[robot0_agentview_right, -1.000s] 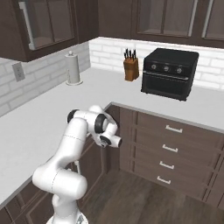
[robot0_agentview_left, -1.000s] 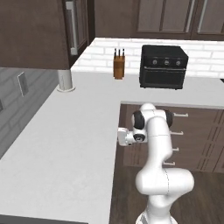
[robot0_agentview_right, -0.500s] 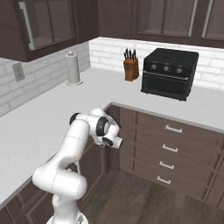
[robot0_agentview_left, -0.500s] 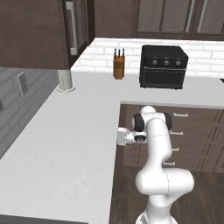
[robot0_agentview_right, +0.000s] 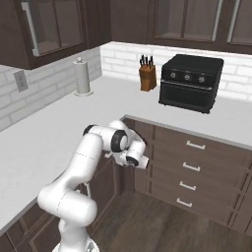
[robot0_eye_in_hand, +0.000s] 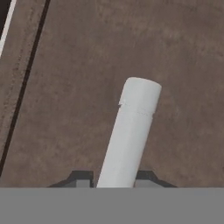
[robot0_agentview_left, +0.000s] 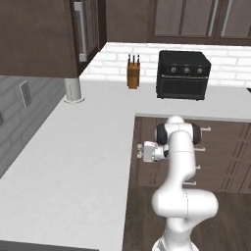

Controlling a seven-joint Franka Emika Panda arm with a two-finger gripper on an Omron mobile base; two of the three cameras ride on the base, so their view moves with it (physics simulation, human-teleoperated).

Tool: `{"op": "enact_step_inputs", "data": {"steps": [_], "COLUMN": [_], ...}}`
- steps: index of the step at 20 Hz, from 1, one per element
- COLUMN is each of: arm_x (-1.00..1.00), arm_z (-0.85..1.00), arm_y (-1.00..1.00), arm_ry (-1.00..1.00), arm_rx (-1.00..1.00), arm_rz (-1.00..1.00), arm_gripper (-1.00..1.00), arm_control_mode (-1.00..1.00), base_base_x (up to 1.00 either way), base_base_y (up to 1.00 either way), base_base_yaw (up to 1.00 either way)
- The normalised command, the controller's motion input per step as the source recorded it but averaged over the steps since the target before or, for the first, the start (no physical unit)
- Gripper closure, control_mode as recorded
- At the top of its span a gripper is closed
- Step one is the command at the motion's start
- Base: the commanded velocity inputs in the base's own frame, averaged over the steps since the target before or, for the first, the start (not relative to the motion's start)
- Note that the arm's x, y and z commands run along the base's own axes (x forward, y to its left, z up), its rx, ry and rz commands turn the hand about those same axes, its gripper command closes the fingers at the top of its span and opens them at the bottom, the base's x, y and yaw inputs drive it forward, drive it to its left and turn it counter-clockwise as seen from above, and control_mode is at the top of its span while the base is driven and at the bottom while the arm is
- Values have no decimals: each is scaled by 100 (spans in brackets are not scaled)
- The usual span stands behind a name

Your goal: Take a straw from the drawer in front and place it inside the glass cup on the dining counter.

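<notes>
Dark brown wood drawer front (robot0_eye_in_hand: pixel 87 65) spread across the hand view, its pale cylindrical handle (robot0_eye_in_hand: pixel 131 131) rising from bottom centre between the two dark fingertips of the gripper (robot0_eye_in_hand: pixel 114 180), jaws narrowed about it, contact impossible to confirm.

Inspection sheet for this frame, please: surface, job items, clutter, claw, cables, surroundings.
Surface: light grey L-shaped counter top, level.
Job's things: dark brown wood drawer front, looks closed; its pale cylindrical bar handle lies between the claw tips.
Clutter: wooden knife block, black toaster oven and white paper towel roll, all near the back wall.
Grippers: claw partly open around the handle, a gap beside the left tip.
Cables: nothing seen.
Surroundings: dark wall cabinets, white brick backsplash, brown wood floor.
</notes>
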Motion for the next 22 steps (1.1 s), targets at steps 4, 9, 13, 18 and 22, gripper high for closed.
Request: {"op": "enact_step_inputs", "data": {"steps": [4, 9, 13, 18, 22], "arm_x": [-51, -55, -50, -42, -35], "arm_z": [0, 0, 0, 0, 0], "arm_y": [-100, -100, -100, -100, -100], "arm_ry": [0, 0, 0, 0, 1], "arm_rx": [0, 3, 4, 4, 2], "arm_rz": [0, 0, 0, -2, -2], "arm_gripper": [100, 100, 100, 100, 100], "arm_control_mode": [-100, -100, -100, -100, -100], "base_base_x": [0, 0, 0, 0, 0], "base_base_y": [0, 0, 0, 0, 0], "base_base_yaw": [0, 0, 0, 0, 0]}}
